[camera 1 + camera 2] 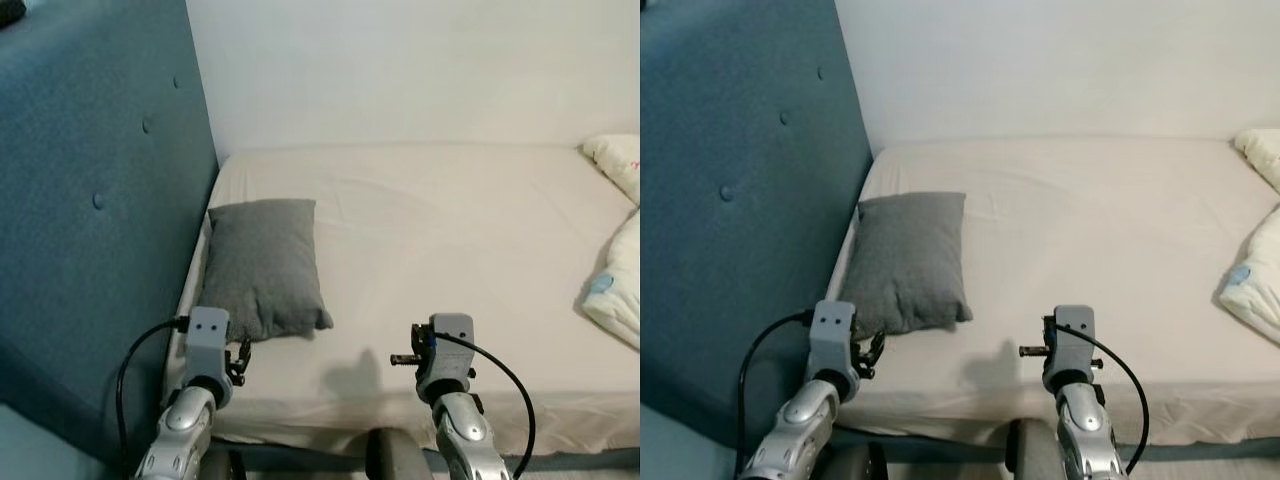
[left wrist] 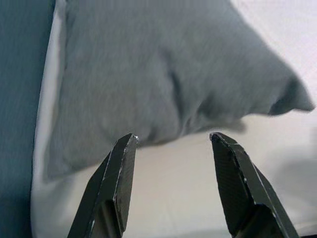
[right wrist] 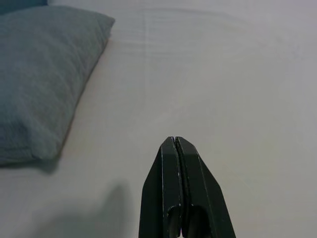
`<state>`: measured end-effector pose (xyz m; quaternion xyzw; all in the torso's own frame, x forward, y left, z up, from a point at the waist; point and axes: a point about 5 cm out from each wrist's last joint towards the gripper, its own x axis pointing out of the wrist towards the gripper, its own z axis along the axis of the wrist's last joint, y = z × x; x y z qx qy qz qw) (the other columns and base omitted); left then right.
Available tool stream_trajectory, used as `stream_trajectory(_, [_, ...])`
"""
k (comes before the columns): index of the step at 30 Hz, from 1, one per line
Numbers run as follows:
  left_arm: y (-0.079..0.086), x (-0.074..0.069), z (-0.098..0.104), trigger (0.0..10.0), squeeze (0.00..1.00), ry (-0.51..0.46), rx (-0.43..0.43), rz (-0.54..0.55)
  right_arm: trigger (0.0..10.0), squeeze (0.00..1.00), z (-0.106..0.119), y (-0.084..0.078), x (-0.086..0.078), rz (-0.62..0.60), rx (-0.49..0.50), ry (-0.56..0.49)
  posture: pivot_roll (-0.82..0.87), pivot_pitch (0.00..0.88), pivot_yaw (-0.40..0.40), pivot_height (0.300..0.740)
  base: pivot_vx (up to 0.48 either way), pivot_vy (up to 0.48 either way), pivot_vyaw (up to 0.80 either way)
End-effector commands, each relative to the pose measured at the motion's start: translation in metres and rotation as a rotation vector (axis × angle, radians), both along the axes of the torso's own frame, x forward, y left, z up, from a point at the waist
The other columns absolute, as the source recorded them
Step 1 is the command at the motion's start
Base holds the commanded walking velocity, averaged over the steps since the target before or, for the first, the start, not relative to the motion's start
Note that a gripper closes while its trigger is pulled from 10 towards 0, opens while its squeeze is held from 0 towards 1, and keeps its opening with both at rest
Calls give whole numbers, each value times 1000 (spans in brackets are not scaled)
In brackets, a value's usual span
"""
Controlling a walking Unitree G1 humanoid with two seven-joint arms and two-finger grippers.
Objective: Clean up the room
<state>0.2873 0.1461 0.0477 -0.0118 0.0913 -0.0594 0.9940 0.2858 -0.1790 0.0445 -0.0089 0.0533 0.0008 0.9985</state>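
Currently hovering left claw (image 2: pixel 171 141) wide open, empty, just short of grey pillow (image 1: pixel 262 265) lying on bed (image 1: pixel 450 230) by headboard (image 1: pixel 90 200) — right claw (image 3: pixel 177 144) pinched closed, empty — risking pinching sheet under pillow.

A bedroom in a home: bed (image 1: pixel 430 230) with cream sheet, grey pillow (image 1: pixel 262 265), blue padded headboard (image 1: pixel 90 200), white wall (image 1: pixel 400 70).

teal headboard (image 1: pixel 90 200), white wall (image 1: pixel 400 70) — bed (image 1: pixel 450 250)
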Motion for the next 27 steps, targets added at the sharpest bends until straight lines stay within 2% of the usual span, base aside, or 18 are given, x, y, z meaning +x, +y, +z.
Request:
stream_trajectory(1, [3,-1,0,10000,0,-2,2,-5,10000,0,-2,0,-2,-1,7,11,20,99,-22,659,0,0,0])
stream_trajectory(17, [6,0,-3,10000,0,22,2,-2,10000,0,-6,0,-6,1,10,29,15,91,-22,699,0,0,0])
stream_trajectory(20, [10,1,-10,10000,0,59,17,31,10000,0,-14,2,-7,7,19,75,18,87,-21,714,0,0,0])
stream_trajectory(27, [14,-2,-15,10000,0,88,15,34,10000,0,-22,3,-9,17,28,118,23,79,-25,729,0,0,0])
